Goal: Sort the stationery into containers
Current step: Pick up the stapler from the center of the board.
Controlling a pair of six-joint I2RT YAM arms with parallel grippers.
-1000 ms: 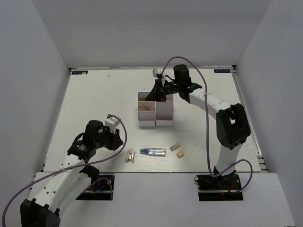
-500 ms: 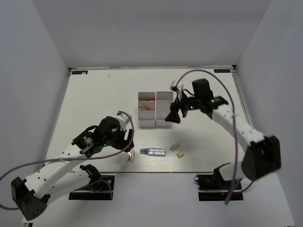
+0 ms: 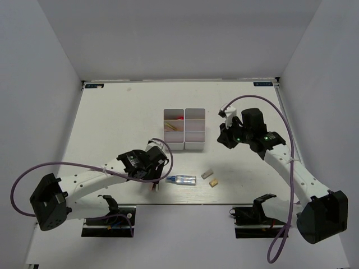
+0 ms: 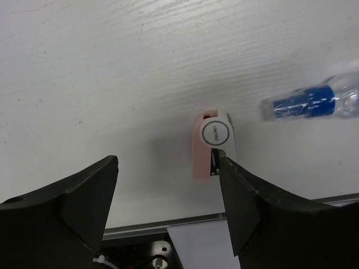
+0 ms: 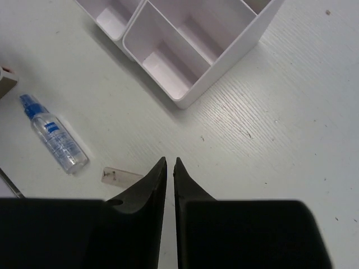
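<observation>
The bench [image 5: 291, 117] looked matt white with a faint wood-like grain. The containers [image 5: 230, 67] were smooth, slightly glossy white plastic. The tube [image 5: 59, 143] was clear, shiny plastic, capped in blue.

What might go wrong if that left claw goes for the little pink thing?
The left gripper is open, but one finger sits almost over the pink-and-white item, so it may land on it or push it toward the table edge close by. The small spray bottle lies beside it and could be bumped and roll.

Tube [image 3: 182, 179], erasers [image 3: 213, 182] flat near two white boxes [image 3: 174, 147]
</observation>
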